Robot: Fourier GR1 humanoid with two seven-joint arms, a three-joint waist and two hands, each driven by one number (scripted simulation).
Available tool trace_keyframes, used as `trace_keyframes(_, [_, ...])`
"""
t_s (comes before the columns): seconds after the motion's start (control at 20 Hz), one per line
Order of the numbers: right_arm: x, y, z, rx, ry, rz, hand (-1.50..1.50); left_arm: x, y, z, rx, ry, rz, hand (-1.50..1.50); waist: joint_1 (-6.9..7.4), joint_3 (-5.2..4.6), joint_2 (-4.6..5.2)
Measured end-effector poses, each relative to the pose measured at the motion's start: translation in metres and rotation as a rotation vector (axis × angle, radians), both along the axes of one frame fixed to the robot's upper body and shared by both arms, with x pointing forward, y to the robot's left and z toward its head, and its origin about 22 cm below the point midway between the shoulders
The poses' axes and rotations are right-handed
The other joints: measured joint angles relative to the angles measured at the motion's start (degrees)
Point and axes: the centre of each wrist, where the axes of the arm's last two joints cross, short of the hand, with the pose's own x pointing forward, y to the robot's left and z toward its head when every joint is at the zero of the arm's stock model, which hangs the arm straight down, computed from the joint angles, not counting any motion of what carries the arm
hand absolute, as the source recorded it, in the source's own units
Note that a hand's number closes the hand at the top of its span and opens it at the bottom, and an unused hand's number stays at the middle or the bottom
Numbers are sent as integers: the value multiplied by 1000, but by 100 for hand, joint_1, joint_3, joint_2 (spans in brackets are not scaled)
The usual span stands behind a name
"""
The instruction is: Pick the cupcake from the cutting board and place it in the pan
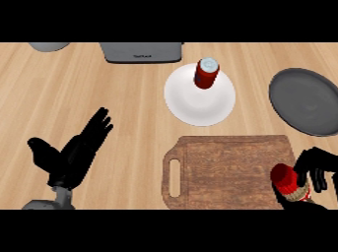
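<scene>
The cupcake (290,182), red-wrapped with a pale edge, sits at the right end of the wooden cutting board (226,170). My right hand (322,170) curls round it from the right, fingers bent over its top and side. The grey pan (308,101) lies on the counter beyond the board, at the right. My left hand (77,147) rests open at the lower left, fingers straight and pointing away, well apart from the board.
A white plate (193,103) beyond the board carries a red drink can with a silver top. A grey appliance (141,51) and a grey round object (49,46) stand at the far edge.
</scene>
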Motion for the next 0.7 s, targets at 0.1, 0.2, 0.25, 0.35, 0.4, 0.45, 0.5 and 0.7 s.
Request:
trace_keyframes(0.1, [12,-20,-12,7,-11,-20,150,3,-1,1,-1,-2,-4,0,31,-3,5])
trace_keyframes(0.2, [31,-36,-21,-18,-26,-49,150,6,-2,0,-2,-4,-11,0,70,-4,13])
trace_keyframes(0.25, [40,-42,-25,-31,-33,-61,150,6,-4,-1,-1,-2,-14,0,84,-5,15])
trace_keyframes(0.35, [53,-57,-35,-66,-47,-81,150,8,-5,1,-1,-5,-24,0,101,-5,16])
trace_keyframes(0.4, [63,-63,-36,-75,-56,-91,150,8,-7,-1,5,-5,-25,0,111,-5,19])
trace_keyframes(0.45, [73,-71,-38,-85,-65,-103,150,10,-9,-2,3,-5,-27,0,119,-6,21])
trace_keyframes(0.5, [82,-77,-40,-86,-79,-116,150,9,-10,-3,2,-5,-29,0,130,-6,22])
trace_keyframes(0.7, [111,-96,-52,-100,-142,-199,150,9,-16,3,-1,0,-40,0,174,-5,27])
